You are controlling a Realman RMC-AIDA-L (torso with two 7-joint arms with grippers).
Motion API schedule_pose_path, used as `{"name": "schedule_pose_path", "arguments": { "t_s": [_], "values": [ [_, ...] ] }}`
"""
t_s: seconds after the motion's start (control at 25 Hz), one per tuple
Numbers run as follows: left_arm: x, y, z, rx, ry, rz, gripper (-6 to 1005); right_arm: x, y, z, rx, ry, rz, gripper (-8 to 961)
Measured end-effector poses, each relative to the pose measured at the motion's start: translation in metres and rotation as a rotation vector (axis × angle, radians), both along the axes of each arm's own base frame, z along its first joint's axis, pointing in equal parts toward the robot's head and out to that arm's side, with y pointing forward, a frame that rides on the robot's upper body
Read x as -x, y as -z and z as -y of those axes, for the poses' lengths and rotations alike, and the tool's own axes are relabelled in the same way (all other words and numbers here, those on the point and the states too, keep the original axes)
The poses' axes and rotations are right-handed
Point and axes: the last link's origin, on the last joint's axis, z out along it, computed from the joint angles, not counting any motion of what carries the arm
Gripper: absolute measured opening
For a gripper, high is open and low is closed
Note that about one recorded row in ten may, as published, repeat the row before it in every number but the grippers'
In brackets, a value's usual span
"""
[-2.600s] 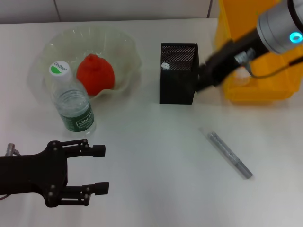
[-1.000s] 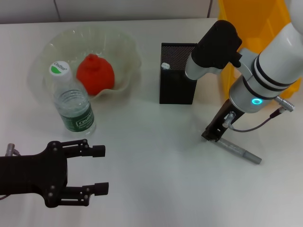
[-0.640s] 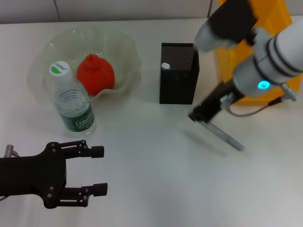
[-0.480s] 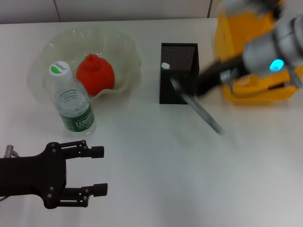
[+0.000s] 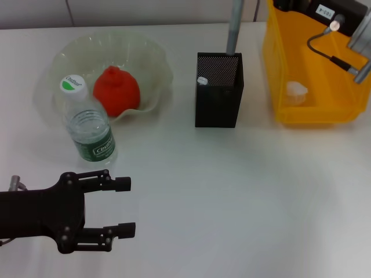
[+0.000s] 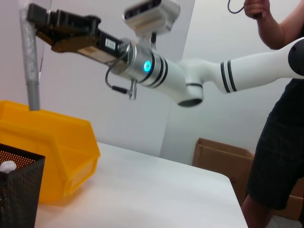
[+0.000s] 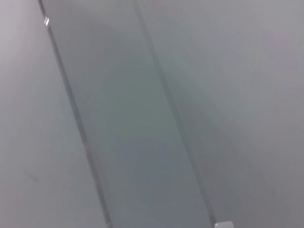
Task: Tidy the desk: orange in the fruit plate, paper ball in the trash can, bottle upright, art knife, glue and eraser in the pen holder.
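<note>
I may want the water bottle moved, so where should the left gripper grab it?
Around the labelled body of the bottle, below the cap, coming level from the near side with the left gripper open: it stands upright and the fruit plate crowds its far side.

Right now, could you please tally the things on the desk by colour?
Red: 1, orange
Black: 1, pen holder
Yellow: 1, trash can
Clear: 2, fruit plate, bottle
Grey: 1, art knife
White: 2, paper ball, small thing in the pen holder
Total: 8
</note>
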Motion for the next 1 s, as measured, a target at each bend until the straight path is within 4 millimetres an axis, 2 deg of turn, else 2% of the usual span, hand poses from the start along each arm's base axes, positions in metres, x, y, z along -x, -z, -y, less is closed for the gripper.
{"name": "schedule_pose_path", "arguments": {
  "t_s": [0.16,0.2,0.28,0.32,0.52,0.84,0.88,0.92,0.96,1.0],
  "values": [
    [0.000,0.000,-0.001,-0.002,0.002,0.000,787,-0.010,0.011,0.002,-0.081,0.003,0.036,135],
    [0.000,0.000,-0.001,-0.003,0.001,-0.001,787,-0.014,0.021,0.003,-0.100,0.008,0.070,137],
    [0.000,0.000,-0.001,-0.004,0.001,-0.001,787,-0.016,0.024,0.002,-0.101,0.016,0.083,140],
    [-0.001,0.000,-0.002,-0.005,0.002,-0.001,787,-0.020,0.033,0.000,-0.092,0.044,0.111,142],
    [-0.001,0.000,-0.003,-0.006,0.005,-0.001,787,-0.023,0.040,-0.001,-0.072,0.069,0.142,152],
    [0.000,-0.005,-0.004,-0.029,-0.006,0.012,787,-0.014,0.037,0.007,-0.013,-0.005,0.135,507],
    [0.001,-0.005,-0.003,-0.031,-0.008,0.011,787,-0.011,0.035,0.012,0.005,-0.035,0.132,550],
    [0.002,-0.007,-0.003,-0.033,-0.011,0.008,787,-0.007,0.029,0.026,0.061,-0.124,0.144,593],
    [0.002,-0.007,-0.003,-0.033,-0.011,0.008,787,-0.007,0.029,0.026,0.061,-0.124,0.144,623],
    [0.004,-0.009,-0.003,-0.035,-0.013,0.003,787,-0.003,0.025,0.047,0.141,-0.247,0.172,652]
  ]
}}
